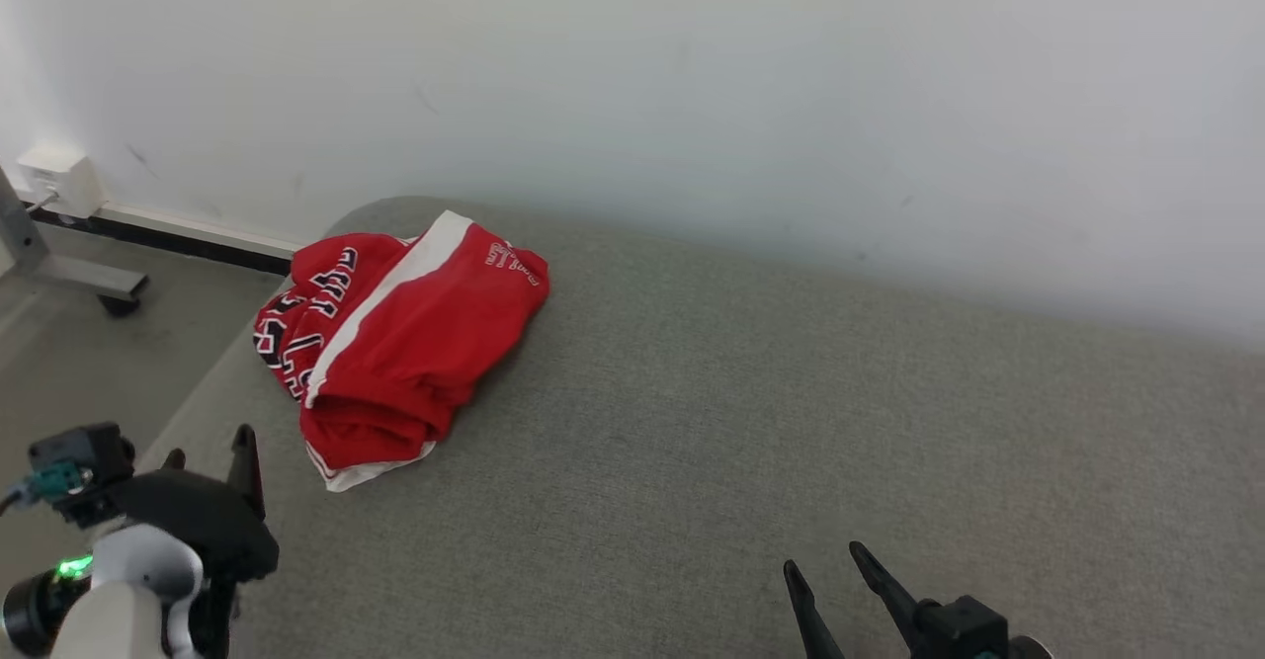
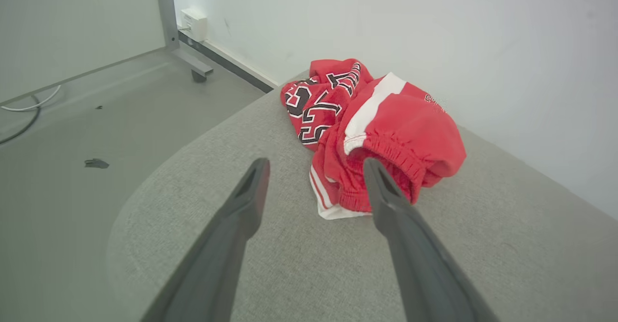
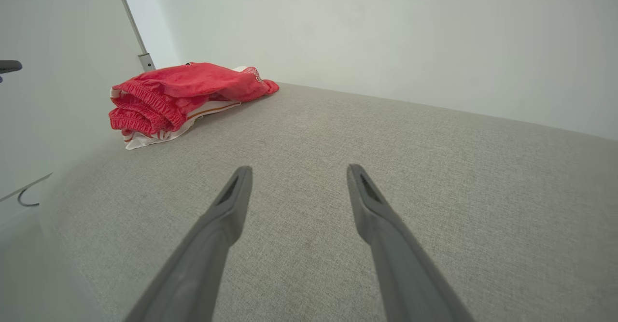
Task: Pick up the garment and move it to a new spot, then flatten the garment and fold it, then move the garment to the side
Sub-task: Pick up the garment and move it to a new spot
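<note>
At lower left of the head view, left gripper (image 1: 210,444) spread wide, holding nothing, over the near-left edge of the grey fabric tabletop (image 1: 741,392); floor (image 1: 59,343) beyond that edge; red garment (image 1: 415,333) with white stripe and black-white lettering lies bunched on the tabletop's far-left corner by the wall (image 1: 692,76), just ahead of this gripper, narrow gap, no contact; right gripper (image 1: 822,555) at lower right, equally spread, empty, over bare fabric, well apart from the garment.
</note>
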Available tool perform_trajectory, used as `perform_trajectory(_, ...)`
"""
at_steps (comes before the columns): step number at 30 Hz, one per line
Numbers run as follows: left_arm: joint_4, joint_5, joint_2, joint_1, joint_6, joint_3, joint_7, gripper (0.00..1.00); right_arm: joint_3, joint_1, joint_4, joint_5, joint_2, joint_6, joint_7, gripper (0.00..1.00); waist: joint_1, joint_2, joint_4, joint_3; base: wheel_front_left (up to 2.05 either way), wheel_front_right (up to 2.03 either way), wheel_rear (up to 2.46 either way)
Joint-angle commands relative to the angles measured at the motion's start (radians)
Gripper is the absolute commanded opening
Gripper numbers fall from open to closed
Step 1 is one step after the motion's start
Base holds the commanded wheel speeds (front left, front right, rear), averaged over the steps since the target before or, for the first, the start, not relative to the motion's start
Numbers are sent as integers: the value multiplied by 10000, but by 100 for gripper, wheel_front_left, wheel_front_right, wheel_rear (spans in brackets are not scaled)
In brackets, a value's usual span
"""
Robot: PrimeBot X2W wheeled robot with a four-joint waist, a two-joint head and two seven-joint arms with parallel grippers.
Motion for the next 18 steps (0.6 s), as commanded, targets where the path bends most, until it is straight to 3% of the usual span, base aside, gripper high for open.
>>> perform_trajectory(1,238,-209,36,-340,-29,57,214,100,-34,-190,-95,-145,-25,-21,61,100,0,-1,-746,771,0,0,0)
perform_trajectory(11,1676,-1051,415,-2886,-126,354,1681,100,-110,-678,-1228,-1143,-26,-21,742,100,0,-1,-1921,2551,0,0,0)
perform_trajectory(18,2309,-747,984,-3653,204,125,2257,100,-164,-657,-1789,-1401,-23,-22,1049,100,0,-1,-2357,3203,0,0,0)
